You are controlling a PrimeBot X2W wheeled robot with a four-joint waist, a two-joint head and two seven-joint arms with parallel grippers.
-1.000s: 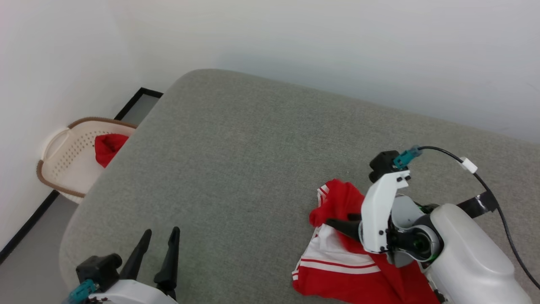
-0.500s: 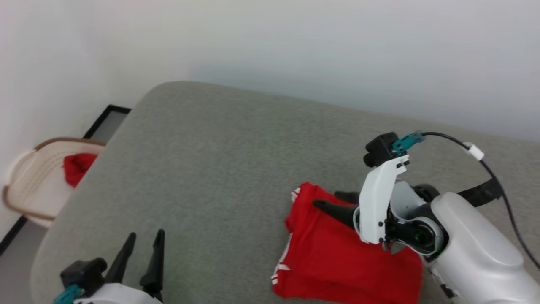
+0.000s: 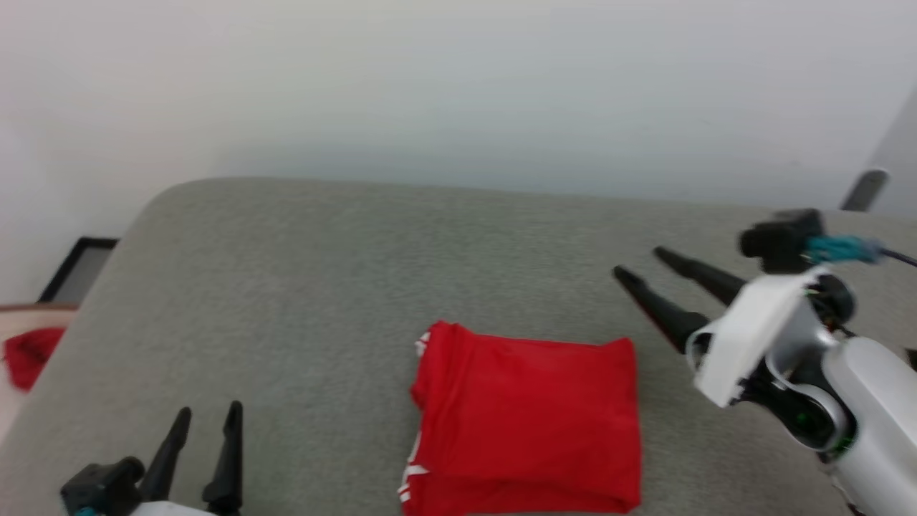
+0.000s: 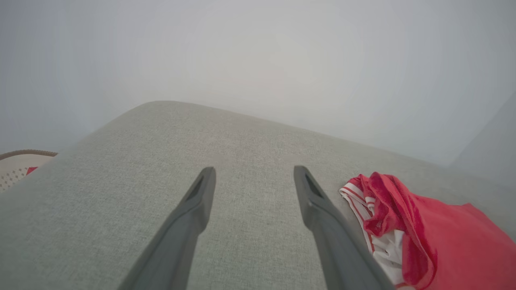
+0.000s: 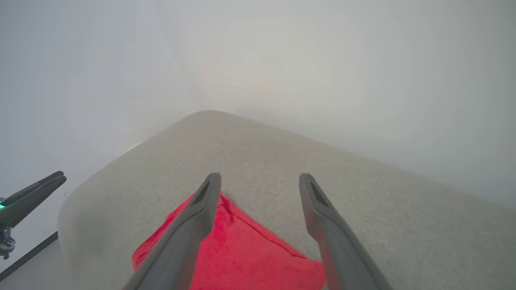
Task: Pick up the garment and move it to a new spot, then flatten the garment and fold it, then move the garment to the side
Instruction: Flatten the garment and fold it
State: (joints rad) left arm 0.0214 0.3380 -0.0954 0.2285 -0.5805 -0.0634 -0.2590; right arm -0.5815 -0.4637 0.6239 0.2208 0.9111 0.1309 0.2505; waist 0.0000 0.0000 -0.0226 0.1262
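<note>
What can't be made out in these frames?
- garment: near edge cut off by the head view's bottom edge.
- red cloth: blurred, cut by the head view's left edge.
- right wrist view: right gripper fingers cover part of the garment.
- left gripper: base cut off, head view.

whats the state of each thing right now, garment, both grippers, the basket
garment: folded into a rectangle, lying on the grey cushion, not held
left gripper: open, empty
right gripper: open, empty, off the garment's right side, not touching it
basket: beside the cushion, holding a small red cloth
</note>
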